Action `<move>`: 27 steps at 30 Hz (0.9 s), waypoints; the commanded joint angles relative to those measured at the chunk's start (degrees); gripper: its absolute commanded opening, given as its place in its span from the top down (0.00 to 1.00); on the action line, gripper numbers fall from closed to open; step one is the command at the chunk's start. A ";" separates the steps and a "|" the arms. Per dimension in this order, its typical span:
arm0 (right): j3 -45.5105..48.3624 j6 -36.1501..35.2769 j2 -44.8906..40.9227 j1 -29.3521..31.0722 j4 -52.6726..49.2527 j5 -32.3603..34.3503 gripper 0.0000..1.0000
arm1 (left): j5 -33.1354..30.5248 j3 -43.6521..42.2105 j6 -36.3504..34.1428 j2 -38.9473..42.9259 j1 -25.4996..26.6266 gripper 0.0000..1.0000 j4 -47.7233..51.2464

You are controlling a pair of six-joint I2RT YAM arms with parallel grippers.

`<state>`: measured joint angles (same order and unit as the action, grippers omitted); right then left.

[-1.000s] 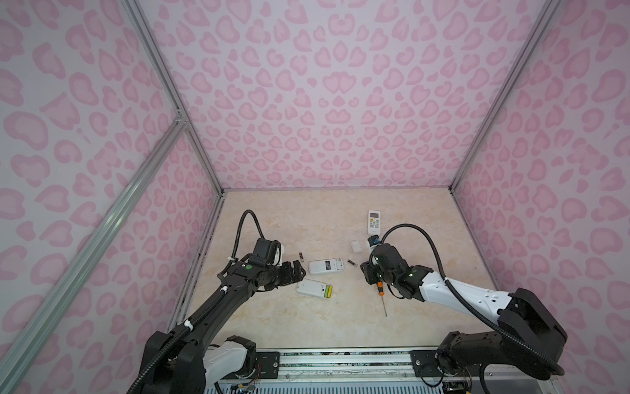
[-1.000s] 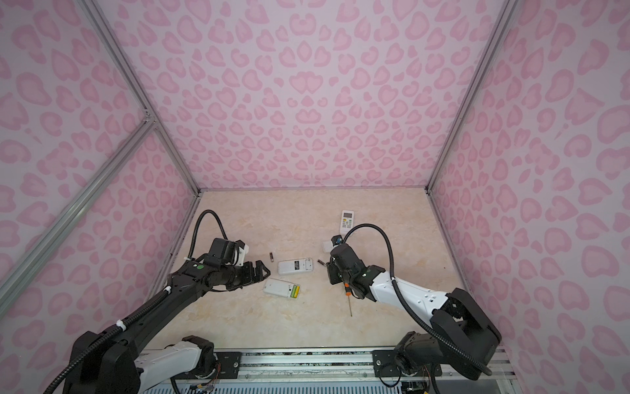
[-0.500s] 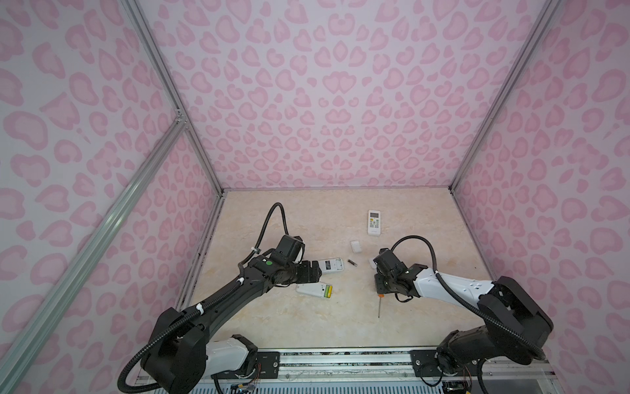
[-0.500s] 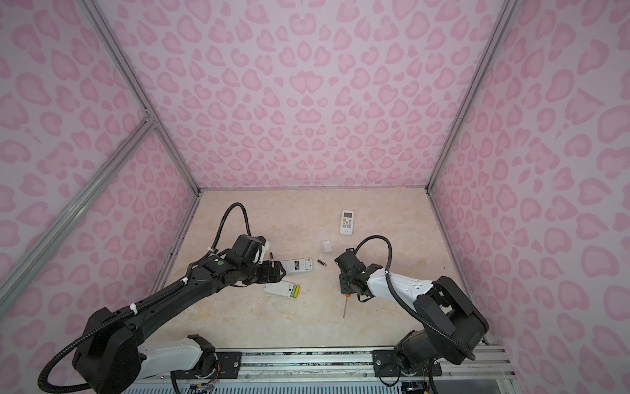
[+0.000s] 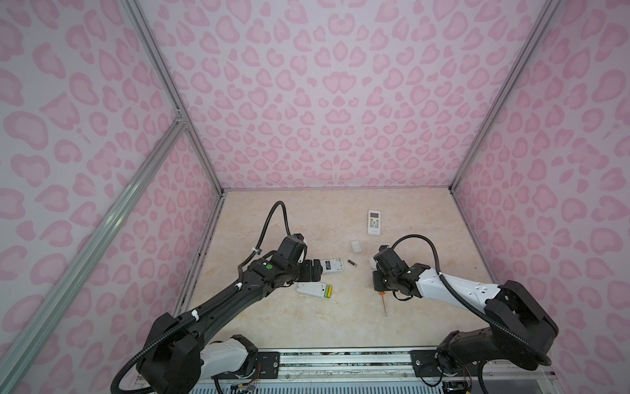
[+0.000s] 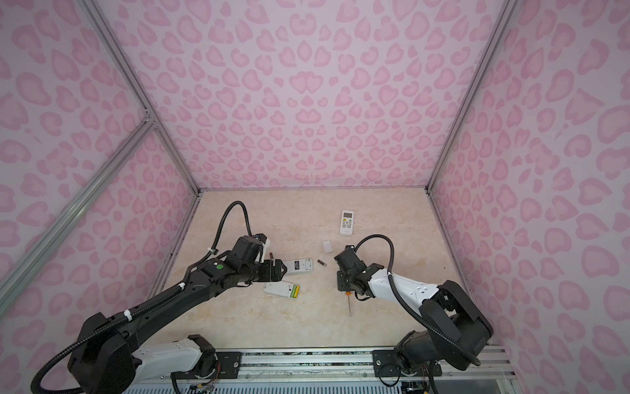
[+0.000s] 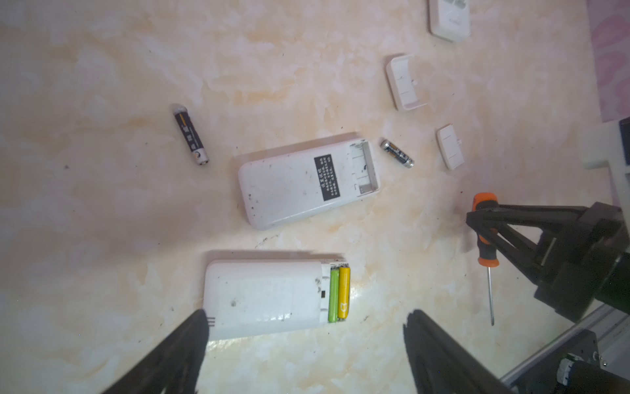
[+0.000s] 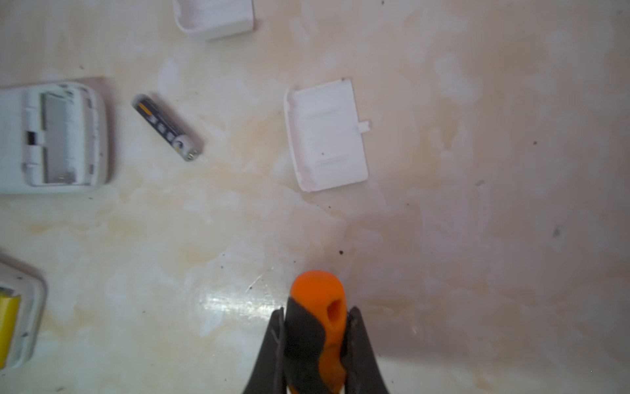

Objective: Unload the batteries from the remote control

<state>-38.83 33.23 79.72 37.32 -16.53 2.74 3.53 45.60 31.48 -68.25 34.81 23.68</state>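
Left gripper (image 7: 306,319) – jaws spread wide, holding nothing, near open-backed remote (image 7: 266,296). Green battery (image 7: 333,295) and yellow battery (image 7: 344,293) sit side by side in its bay. Left black battery (image 7: 190,134) lies loose on table. Emptied remote (image 7: 306,180) lies next, right black battery (image 7: 397,153) at its open end. Right gripper (image 8: 317,310) – pinched onto screwdriver (image 8: 318,290) handle.

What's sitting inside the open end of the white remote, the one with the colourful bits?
Two batteries lie side by side in the remote's open compartment: a green battery and a yellow battery. They fill the slot, so whatever lies beneath them is covered.
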 commanded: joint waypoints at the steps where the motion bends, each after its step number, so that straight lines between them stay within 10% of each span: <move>1: 1.09 3.78 -3.80 0.04 3.59 -0.32 0.97 | -3.71 -2.18 -0.24 5.18 0.08 0.07 -5.70; 11: -5.72 6.43 -10.73 1.28 8.19 2.86 1.00 | -2.35 -6.62 -0.52 14.79 5.55 0.09 -17.35; 19: -13.19 10.20 -9.81 3.24 6.03 6.11 1.00 | -10.17 2.01 -4.06 0.05 23.35 0.10 -21.54; 27: -13.35 11.94 -11.62 4.09 5.99 4.48 1.00 | -5.54 5.33 -2.65 -10.77 24.86 0.17 -27.86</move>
<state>-52.49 44.05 68.62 41.28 -10.70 7.42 -4.03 49.78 28.95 -77.32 59.64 1.06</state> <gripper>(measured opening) 0.191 0.834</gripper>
